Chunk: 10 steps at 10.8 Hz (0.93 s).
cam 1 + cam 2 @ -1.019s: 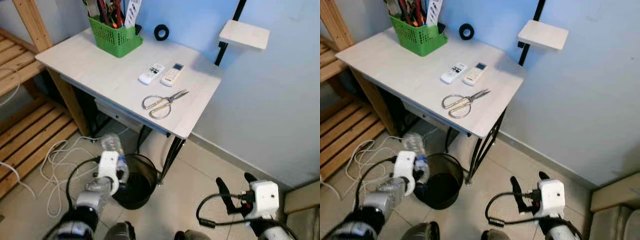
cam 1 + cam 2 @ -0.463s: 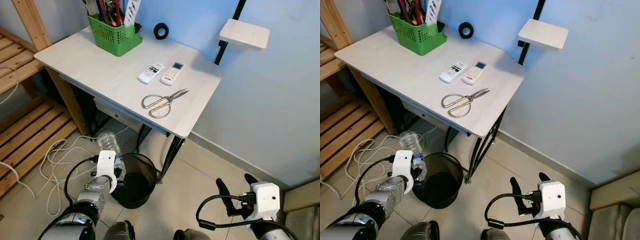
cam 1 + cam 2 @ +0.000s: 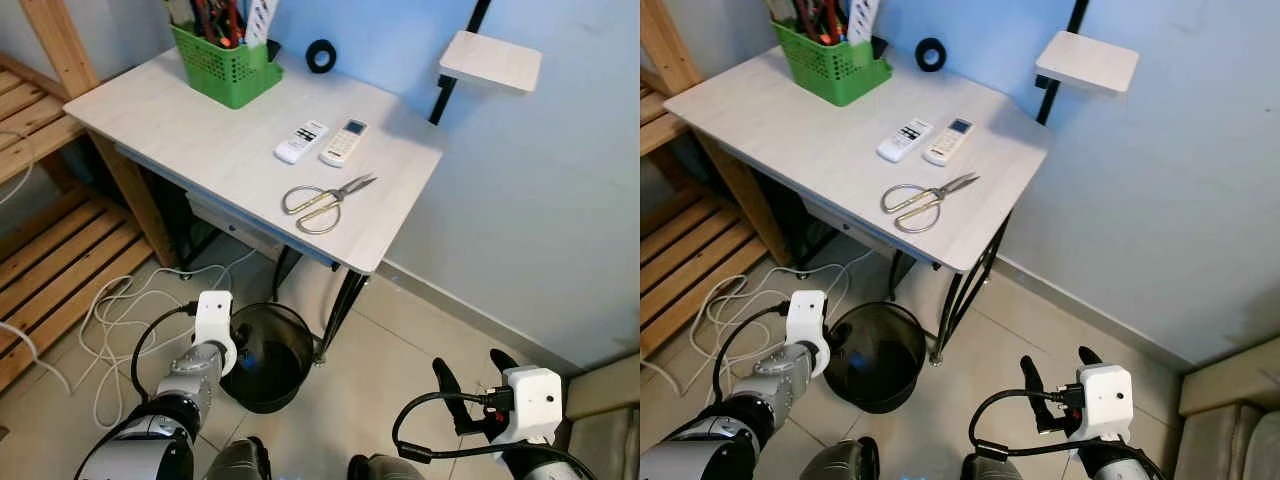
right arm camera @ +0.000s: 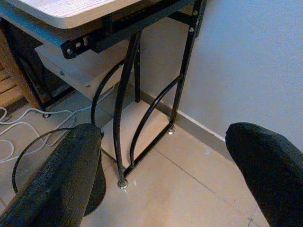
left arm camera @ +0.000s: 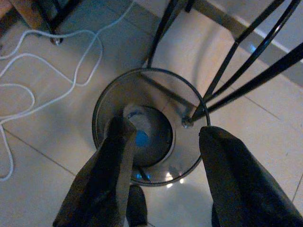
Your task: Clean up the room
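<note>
A black wire bin (image 3: 300, 330) stands on the tiled floor under the white table's front edge. A clear plastic bottle (image 5: 137, 120) with a blue cap lies at the bottom of the bin (image 5: 102, 94). My left gripper (image 5: 165, 130) hangs just above the bin's near-left rim, open, with nothing between its fingers. My right gripper (image 3: 470, 362) is high over the floor to the right of the table leg, open and empty.
The white table (image 3: 200, 130) carries scissors (image 3: 325, 200), two remotes (image 3: 302, 141), a green basket (image 3: 228, 65) and a black tape roll (image 3: 321, 55). White cables (image 3: 120, 310) trail on the floor left of the bin. A wooden rack (image 3: 50, 250) stands at the left.
The bottle that my left gripper held above the bin's rim now lies inside the bin. The left gripper has opened. The right arm has barely moved.
</note>
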Motion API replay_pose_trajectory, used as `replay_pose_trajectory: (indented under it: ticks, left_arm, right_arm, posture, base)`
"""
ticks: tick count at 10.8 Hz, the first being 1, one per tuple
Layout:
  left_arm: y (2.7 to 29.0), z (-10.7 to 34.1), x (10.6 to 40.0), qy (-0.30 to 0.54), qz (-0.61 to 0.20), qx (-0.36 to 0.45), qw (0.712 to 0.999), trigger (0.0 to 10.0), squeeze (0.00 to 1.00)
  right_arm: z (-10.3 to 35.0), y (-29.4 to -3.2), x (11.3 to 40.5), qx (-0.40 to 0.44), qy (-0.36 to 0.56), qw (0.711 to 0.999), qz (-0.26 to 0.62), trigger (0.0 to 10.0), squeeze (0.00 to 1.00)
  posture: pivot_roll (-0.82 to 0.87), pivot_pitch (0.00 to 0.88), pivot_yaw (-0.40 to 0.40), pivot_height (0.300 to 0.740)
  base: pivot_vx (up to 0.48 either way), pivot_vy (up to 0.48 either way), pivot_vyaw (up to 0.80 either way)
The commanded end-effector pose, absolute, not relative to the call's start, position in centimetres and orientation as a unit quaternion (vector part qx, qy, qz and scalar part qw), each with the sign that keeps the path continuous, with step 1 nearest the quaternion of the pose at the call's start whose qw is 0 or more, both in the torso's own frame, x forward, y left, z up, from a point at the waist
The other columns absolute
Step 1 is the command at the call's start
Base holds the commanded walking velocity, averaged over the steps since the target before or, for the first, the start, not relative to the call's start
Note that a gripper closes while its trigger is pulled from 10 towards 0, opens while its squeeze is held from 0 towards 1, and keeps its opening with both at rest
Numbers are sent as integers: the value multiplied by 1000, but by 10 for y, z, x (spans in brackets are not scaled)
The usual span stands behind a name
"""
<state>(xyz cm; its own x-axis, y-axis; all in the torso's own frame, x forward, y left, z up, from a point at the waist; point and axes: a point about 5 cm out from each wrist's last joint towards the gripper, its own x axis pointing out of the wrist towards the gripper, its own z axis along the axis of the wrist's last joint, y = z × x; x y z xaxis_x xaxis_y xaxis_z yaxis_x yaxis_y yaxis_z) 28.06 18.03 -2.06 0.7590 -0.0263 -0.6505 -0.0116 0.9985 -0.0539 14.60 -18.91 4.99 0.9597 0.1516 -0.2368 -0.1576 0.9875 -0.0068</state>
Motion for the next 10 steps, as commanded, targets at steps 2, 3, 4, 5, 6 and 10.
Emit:
replay_pose_trajectory:
  ticks: [2, 3, 4, 5, 6, 10]
  left_arm:
    - [184, -22, 279, 344, 5, -36, 938, 10000, 106]
    - [187, -17, 282, 327, 6, -33, 944, 10000, 0]
    - [188, -4, 289, 273, -18, -5, 962, 10000, 0]
    - [185, 10, 290, 218, -54, 29, 974, 10000, 0]
    - [180, 27, 286, 172, -85, 51, 980, 10000, 0]
    - [149, 106, 259, -40, -240, 200, 949, 10000, 0]
  right_arm:
    - [51, -189, 144, -7, 122, 990, 76, 10000, 27]
    - [52, -189, 144, -7, 119, 990, 71, 10000, 24]
    - [50, -190, 146, -5, 117, 991, 61, 10000, 27]
    - [49, -191, 148, -1, 114, 992, 52, 10000, 24]
    - [47, -190, 152, 4, 110, 993, 45, 10000, 27]
    - [59, -188, 168, 31, 60, 998, 18, 10000, 27]
  posture:
    - [-88, 162, -38, 740]
    - [-88, 162, -38, 740]
    - [-61, 154, -22, 740]
    - [-31, 145, -10, 740]
    - [-12, 138, -2, 740]
    - [43, 83, 23, 740]
  base:
    - [0, 0, 0]
    - [0, 0, 0]
    - [0, 0, 0]
    - [0, 0, 0]
    - [0, 0, 0]
    - [0, 0, 0]
